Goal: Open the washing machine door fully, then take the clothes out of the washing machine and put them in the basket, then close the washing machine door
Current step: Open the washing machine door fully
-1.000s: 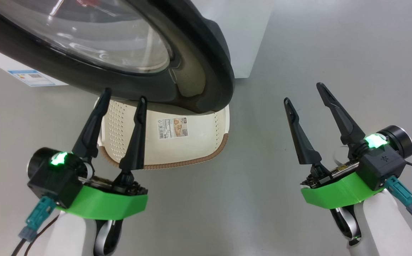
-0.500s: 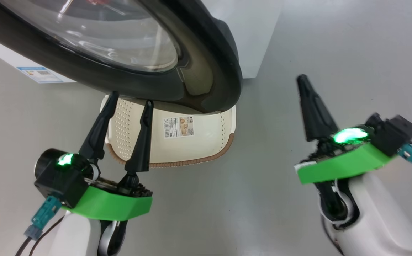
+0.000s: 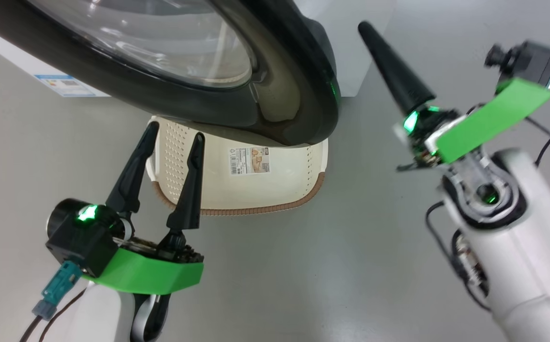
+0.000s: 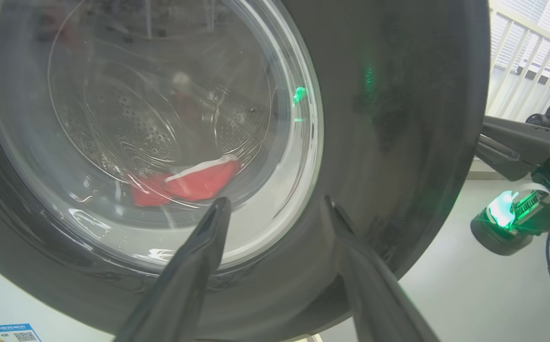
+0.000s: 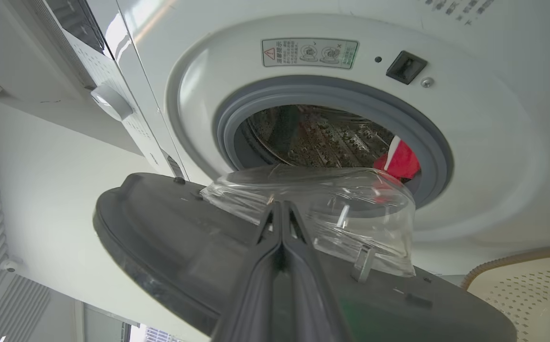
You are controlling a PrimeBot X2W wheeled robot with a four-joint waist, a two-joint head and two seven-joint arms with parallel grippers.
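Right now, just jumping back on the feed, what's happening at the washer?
The washing machine door stands partly open, and neither hand is holding anything. The right hand, fingers shut, is up by the door's free edge on its inner side, likely about to push it wider. The left hand hangs open in front of the door, above the basket, which sits on the floor under the door. Red clothes lie in the drum.

Smooth grey floor (image 3: 303,285) beneath the cream perforated basket (image 3: 279,192) and the white washing machine (image 3: 351,52)
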